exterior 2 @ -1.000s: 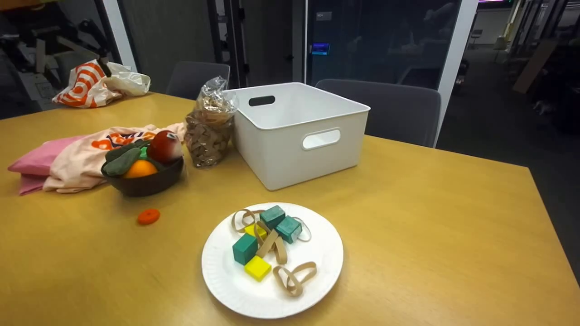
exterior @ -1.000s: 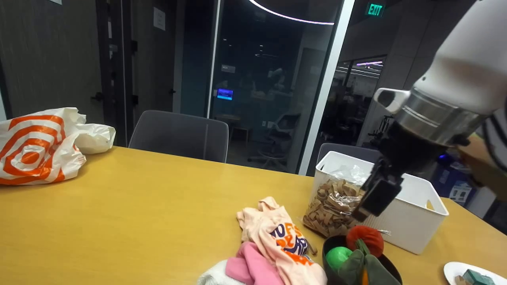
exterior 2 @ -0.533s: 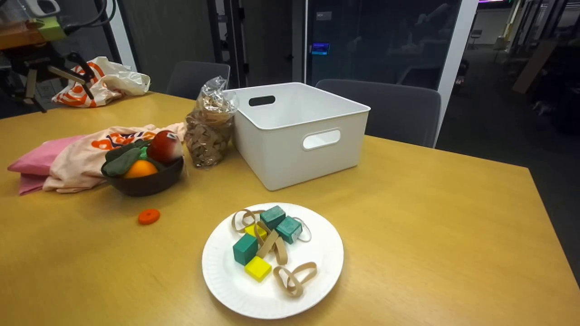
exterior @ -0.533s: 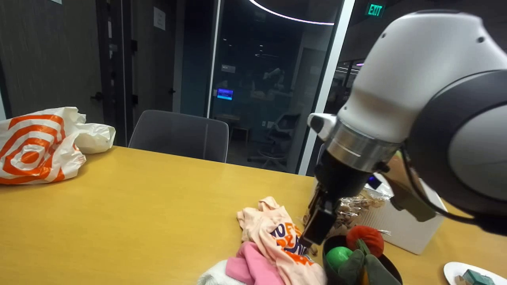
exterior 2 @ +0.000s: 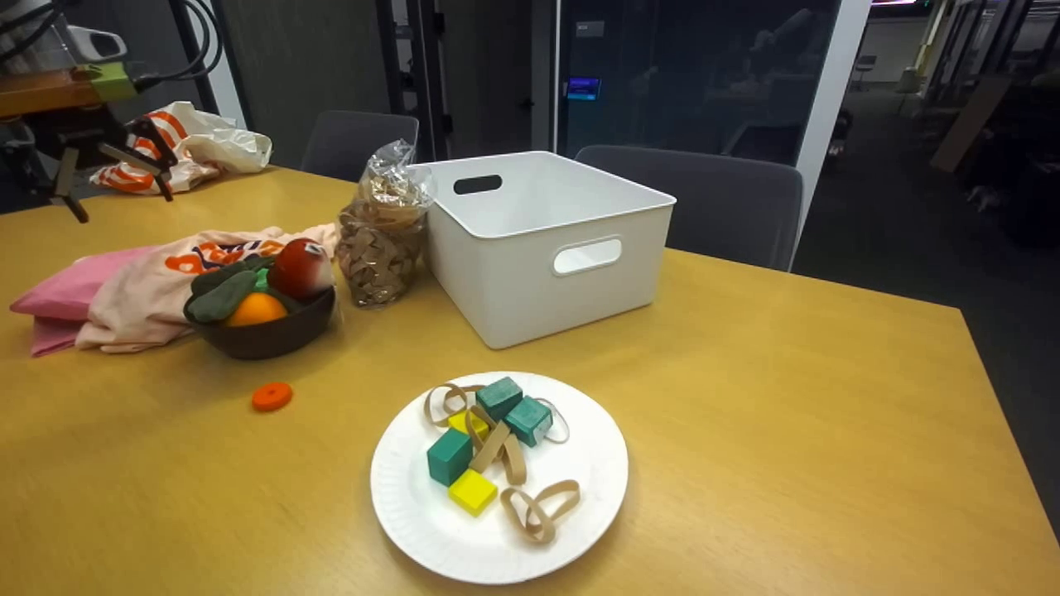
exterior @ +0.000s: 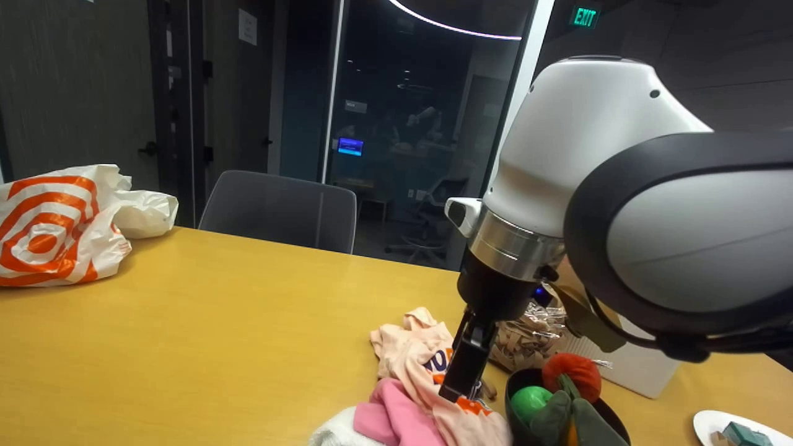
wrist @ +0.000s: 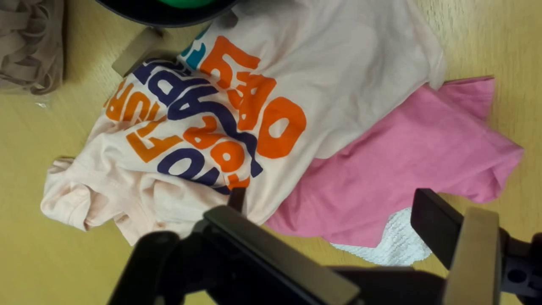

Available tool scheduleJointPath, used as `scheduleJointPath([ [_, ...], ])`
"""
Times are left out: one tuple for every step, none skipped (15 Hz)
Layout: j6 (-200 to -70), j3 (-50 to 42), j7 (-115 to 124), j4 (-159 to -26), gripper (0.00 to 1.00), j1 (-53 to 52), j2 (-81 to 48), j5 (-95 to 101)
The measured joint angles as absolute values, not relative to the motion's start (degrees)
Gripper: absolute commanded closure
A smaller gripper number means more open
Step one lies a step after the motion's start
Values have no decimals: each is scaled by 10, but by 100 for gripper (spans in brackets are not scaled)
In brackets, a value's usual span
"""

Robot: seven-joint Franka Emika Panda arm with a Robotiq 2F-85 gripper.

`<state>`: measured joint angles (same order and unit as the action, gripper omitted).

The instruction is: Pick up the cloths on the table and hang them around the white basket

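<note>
The pincer [wrist: 332, 207] hangs over the peach printed cloth [wrist: 292, 91] with its fingers spread wide apart and nothing held between them. In the wrist view the peach printed cloth's long axis runs diagonally: its broad, smoother end lies at the upper right, and its narrow, crumpled end points to the lower left. In an exterior view that narrow end points toward the far edge of the desk [exterior: 217, 347]. The pink cloth [wrist: 381, 173] lies partly under the peach one; its visible part stretches, in the wrist view, from the lower left up to the right, with its corners pointing right. A white cloth [wrist: 396, 243] shows along the pink one's lower edge, too covered to tell which way it runs. All three lie on the desk, and the peach printed cloth is just beside the dark bowl [exterior 2: 261, 341]. In both exterior views a bag of brown bands [exterior 2: 381, 257] stands between the cloth's narrow end and the white basket [exterior 2: 538, 302], which is upright.
</note>
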<state>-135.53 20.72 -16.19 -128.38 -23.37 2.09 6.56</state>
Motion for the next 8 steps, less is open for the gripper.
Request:
scheduleJointPath([
  [-1357, 207, -158, -1284, 0, -234, 17, 66],
  [-1363, 207, -151, -1283, 0, -233, 11, 66],
  [-1375, 207, -141, -1280, 0, -233, 3, 66],
  [-1388, 207, -133, -1276, 0, -233, -8, 66],
  [-1403, 207, -124, -1270, 0, -233, -21, 68],
  [-1416, 207, -113, -1260, 0, -233, -36, 72],
  [-1424, 208, -96, -1246, 0, -234, -53, 78],
  [-1430, 208, -75, -1230, 0, -234, -70, 87],
])
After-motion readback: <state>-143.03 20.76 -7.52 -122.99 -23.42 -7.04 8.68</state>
